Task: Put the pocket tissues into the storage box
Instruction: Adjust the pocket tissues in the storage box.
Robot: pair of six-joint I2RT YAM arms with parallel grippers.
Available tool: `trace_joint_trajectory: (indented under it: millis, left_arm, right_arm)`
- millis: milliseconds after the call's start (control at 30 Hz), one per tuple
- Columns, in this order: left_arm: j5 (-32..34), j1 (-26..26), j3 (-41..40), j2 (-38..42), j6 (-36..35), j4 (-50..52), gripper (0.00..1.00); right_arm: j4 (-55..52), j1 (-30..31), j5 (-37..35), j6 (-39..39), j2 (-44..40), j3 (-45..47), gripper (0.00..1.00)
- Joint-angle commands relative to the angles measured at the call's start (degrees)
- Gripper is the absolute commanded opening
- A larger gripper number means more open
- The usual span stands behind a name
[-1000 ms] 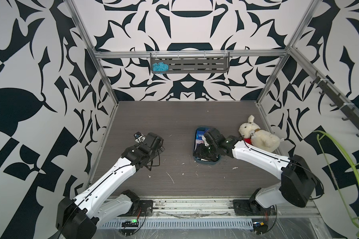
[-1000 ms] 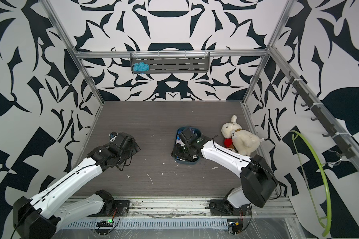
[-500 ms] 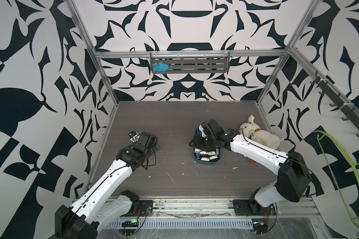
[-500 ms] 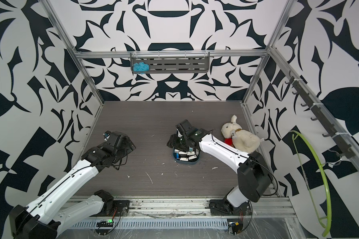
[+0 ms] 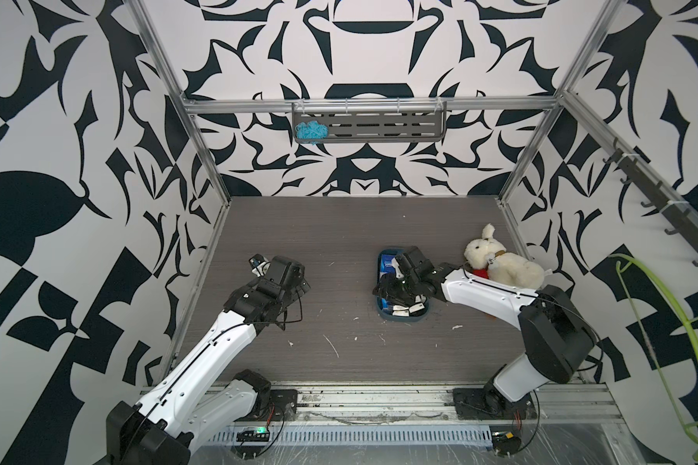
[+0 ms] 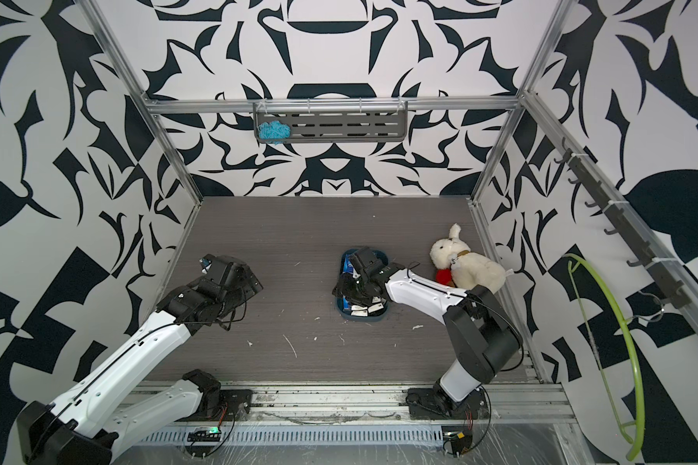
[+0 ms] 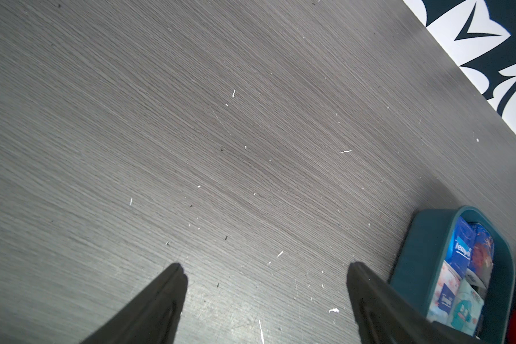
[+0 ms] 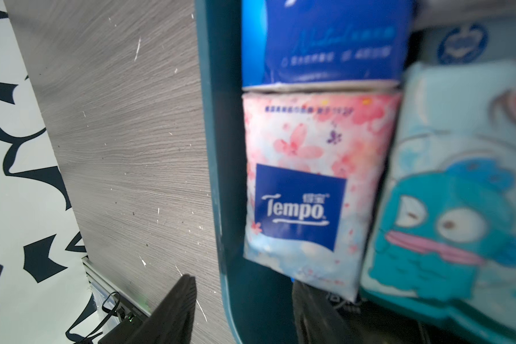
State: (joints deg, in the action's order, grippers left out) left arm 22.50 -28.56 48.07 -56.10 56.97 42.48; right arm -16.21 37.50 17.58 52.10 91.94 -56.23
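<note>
1. I see the storage box [image 5: 399, 319] on the table [image 5: 339, 233]. I tell where each thing is from that box.
2. The pocket tissues [image 5: 403, 309] that I can see all lie inside the box.
3. My right wrist camera shows three of them lying flat in the box. A pink-white packet [image 8: 304, 184] lies just inside the box's long wall. A blue packet [image 8: 325, 41] touches one end of it. A light teal packet [image 8: 459, 193] with a cartoon face lies on its other side, away from the wall.
4. The right gripper [image 8: 245, 281] sits over the edge of the box. Its jaws are partly apart. One finger is outside the box, over the table, and the other is inside the box. The wall stands between them, and I see a gap on both sides. It holds nothing.
5. In both top views this gripper hangs over the middle of the box and hides some packets.
6. The left gripper [image 7: 264, 265] is well apart from the box. Its jaws are wide open, with only bare table between them.
7. A toy bunny [image 5: 500, 269] lies near the box, on the side away from the left gripper. It does not touch the box.
8. A grey shelf [image 5: 367, 127] with blue yarn [image 5: 309, 132] hangs on the back wall, well apart from the box.
</note>
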Motion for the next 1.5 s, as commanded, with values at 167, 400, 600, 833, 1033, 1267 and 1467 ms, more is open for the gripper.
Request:
trace_joint_trajectory:
  millis: [167, 400, 600, 833, 1033, 1267, 1467]
  left_arm:
    - [-0.3, 0.8, -1.2, 0.6, -1.7, 2.0, 0.91]
    - [-0.7, 1.9, -2.2, 1.3, -2.7, 1.1, 0.91]
    - [-2.2, 3.1, -1.8, -0.3, -4.4, 0.0, 0.91]
    - [-3.6, 4.8, -1.7, -1.2, -6.4, -0.1, 0.92]
    - [-4.6, 7.1, -2.1, -0.4, -7.8, -0.1, 0.92]
    - [-5.5, 9.0, -3.2, 0.6, -8.3, -0.2, 0.92]
    - [-5.8, 10.0, -4.0, 1.1, -8.4, -0.5, 0.92]
  right_arm:
    - [-10.5, 0.3, -3.6, -5.5, -1.9, -8.9, 0.57]
    - [-22.1, 0.5, -5.7, -7.3, -6.5, -10.1, 0.58]
    - [-28.9, 0.9, -7.7, -11.2, -5.7, -12.9, 0.58]
    - [-30.7, 0.9, -8.5, -17.9, 2.8, -20.1, 0.01]
    - [-34.9, 1.6, -7.7, -21.6, 10.6, -25.8, 0.0]
    - [-39.3, 5.1, -9.6, -23.1, 16.4, -28.2, 0.0]
    - [-42.2, 5.2, -14.0, -23.8, 19.4, -30.6, 0.0]
